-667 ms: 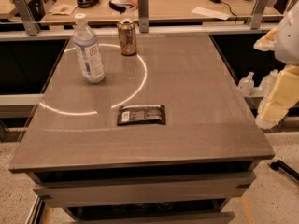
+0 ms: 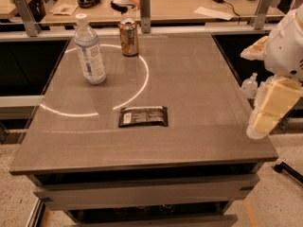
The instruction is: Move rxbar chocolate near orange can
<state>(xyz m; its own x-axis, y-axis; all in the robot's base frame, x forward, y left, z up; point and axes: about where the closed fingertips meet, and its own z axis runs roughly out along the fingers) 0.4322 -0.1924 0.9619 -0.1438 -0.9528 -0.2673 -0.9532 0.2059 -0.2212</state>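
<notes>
The rxbar chocolate [image 2: 143,116] lies flat near the front middle of the grey-brown table [image 2: 203,89], its white label patch at the left end. The orange can [image 2: 128,37] stands upright at the back of the table, to the right of the water bottle. My gripper [image 2: 267,115] hangs off the table's right edge, well to the right of the bar and touching nothing. It holds nothing that I can see.
A clear plastic water bottle [image 2: 90,51] with a white cap stands at the back left. A bright curved light reflection crosses the tabletop. A cluttered wooden desk [image 2: 180,6] with metal posts runs behind the table. A small bottle [image 2: 249,85] stands on a ledge at right.
The gripper and arm have shifted slightly lower at the right edge. The bar, can and bottle have not moved.
</notes>
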